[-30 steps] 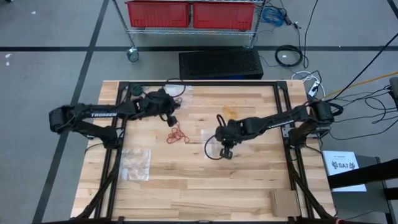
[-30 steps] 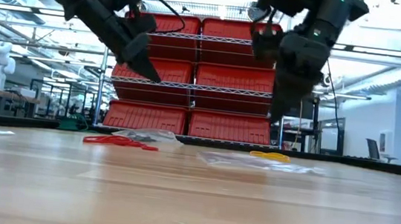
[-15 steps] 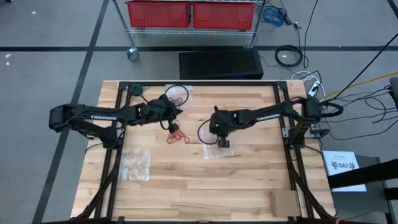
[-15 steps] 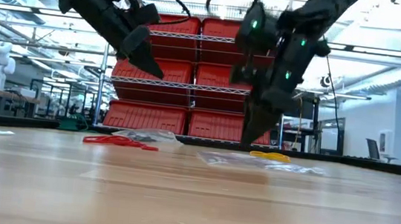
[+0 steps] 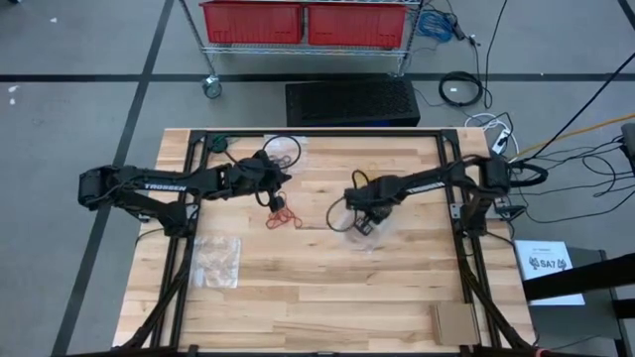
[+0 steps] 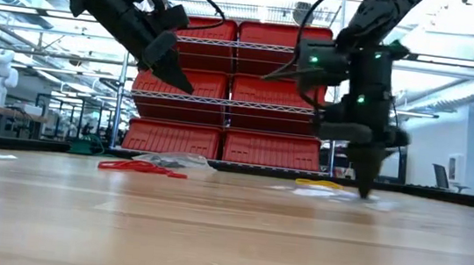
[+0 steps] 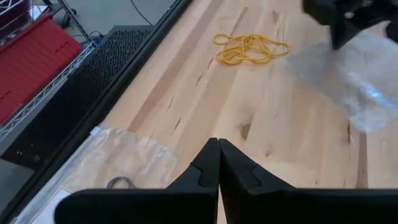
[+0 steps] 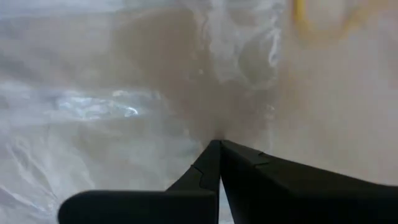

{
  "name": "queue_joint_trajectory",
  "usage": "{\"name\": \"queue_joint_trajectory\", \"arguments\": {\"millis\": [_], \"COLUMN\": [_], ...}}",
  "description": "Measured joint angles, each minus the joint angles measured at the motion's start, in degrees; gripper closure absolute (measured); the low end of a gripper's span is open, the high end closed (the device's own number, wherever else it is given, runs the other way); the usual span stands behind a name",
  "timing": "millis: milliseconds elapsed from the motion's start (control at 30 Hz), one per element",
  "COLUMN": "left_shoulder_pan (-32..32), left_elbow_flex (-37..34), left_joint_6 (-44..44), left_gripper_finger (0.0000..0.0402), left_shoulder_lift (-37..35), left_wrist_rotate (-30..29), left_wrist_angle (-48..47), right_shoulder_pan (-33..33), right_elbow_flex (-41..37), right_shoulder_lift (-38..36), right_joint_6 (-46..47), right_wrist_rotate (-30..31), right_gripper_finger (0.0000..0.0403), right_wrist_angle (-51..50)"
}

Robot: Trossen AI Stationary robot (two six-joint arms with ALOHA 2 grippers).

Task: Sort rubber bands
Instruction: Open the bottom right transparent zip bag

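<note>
— Where are the bands?

— The red rubber bands [image 5: 282, 216] lie in a loose heap on my counter [image 5: 317, 288], near its middle. The yellow rubber bands [image 7: 249, 48] sit in a tangle further toward the back edge, to the right of the red heap. A few black rubber bands [image 5: 282, 151] lie on a clear bag [image 7: 127, 158] behind the red heap, by the back rail.

— And your tools?

— My left tool [image 5: 270, 194] hangs in the air just behind the red heap, fingers pressed together, holding nothing. My right tool [image 5: 363, 224] is to the right of the red heap, tip down on a second clear bag [image 7: 360, 81], also closed; I cannot tell whether it pinches the plastic or only presses on it.

— What else is on the wood?

— A third clear bag [image 5: 216, 260] lies nearer the front than the red heap, to its left, and a brown card [image 5: 454, 322] rests far off at the front right corner. The top is pale planks inside a black frame [image 5: 317, 133].

— The room?

— Grey floor, a wire rack [image 6: 224, 87] of red bins [image 5: 304, 22] beyond the back edge, loose cables [image 5: 585, 159] to the right.
</note>
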Motion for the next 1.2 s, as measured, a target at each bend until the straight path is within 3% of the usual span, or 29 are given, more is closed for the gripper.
{"name": "queue_joint_trajectory", "arguments": {"millis": [100,200,333,500,733,900,1067,1200], "left_shoulder_pan": [0.0,0.0,0.0,0.0,0.0,0.0,0.0,0.0], "left_elbow_flex": [0.0,-0.02,-0.02,-0.02,-0.02,-0.02,-0.04,-0.04], "left_joint_6": [0.5,0.52,0.54,0.55,0.58,0.61,0.61,0.61], "left_gripper_finger": [0.0397,0.0397,0.0397,0.0397,0.0397,0.0397,0.0397,0.0397], "left_shoulder_lift": [0.0,0.0,0.0,0.0,0.0,0.0,0.0,0.0], "left_wrist_rotate": [0.0,0.0,0.0,0.01,0.02,0.02,0.04,0.04], "left_wrist_angle": [-0.01,0.02,0.04,0.07,-0.01,0.04,-0.11,-0.24], "right_shoulder_pan": [2.8,5.19,7.68,7.7,3.48,1.99,1.04,3.66], "right_elbow_flex": [-0.07,-0.07,-0.02,0.04,0.07,0.34,0.43,0.3], "right_shoulder_lift": [-0.69,-2.86,-5.93,-5.56,-0.24,2.78,3.18,3.2], "right_joint_6": [1.66,-1.41,-18.82,-39.07,-43.55,-34.59,-3.82,6.39], "right_wrist_rotate": [0.54,5.72,11.53,4.72,1.63,2.08,5.61,7.53], "right_gripper_finger": [0.0403,0.0403,0.0403,0.0403,0.0403,0.0403,0.0403,0.0403], "right_wrist_angle": [0.91,3.47,9.35,21.31,21.22,21.84,15.22,9.93]}}
